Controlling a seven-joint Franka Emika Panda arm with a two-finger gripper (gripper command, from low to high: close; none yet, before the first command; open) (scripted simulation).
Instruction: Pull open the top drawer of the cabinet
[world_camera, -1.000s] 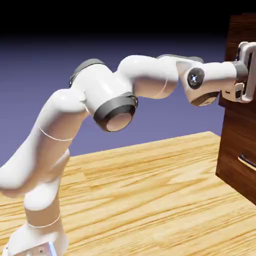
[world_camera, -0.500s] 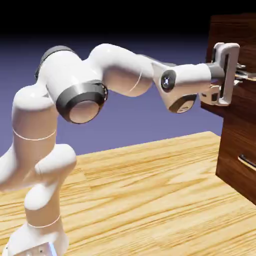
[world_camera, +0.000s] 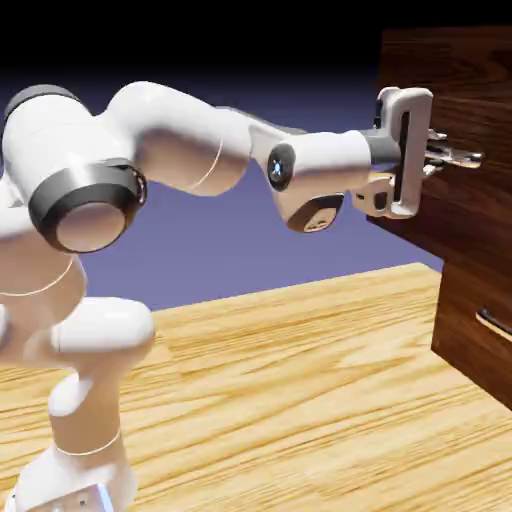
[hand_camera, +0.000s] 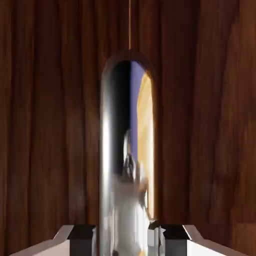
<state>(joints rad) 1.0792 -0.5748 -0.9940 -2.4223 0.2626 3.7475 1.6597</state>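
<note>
The dark walnut cabinet (world_camera: 468, 345) stands at the exterior view's right. Its top drawer (world_camera: 450, 85) juts out toward the arm, well ahead of the drawer below. My gripper (world_camera: 452, 156) reaches level from the left and is shut on the top drawer's handle (world_camera: 470, 157), a slim silvery metal bar. In the hand view that bar (hand_camera: 127, 145) runs upright through the middle, large and shiny, in front of the drawer's wood front (hand_camera: 50, 125). My gripper (hand_camera: 127, 239) pinches the bar, with both grey fingertips (hand_camera: 82, 235) pressed against its sides at the bottom edge.
The lower drawer's bar handle (world_camera: 495, 322) shows on the cabinet's closed lower front. The light wood tabletop (world_camera: 280, 400) spreads beneath the arm. My arm's elbow and base fill the exterior view's left.
The hand has drawn back toward the exterior view's left, still shut on the handle. The top drawer has slid out of the cabinet with it, and the elbow has swung left.
</note>
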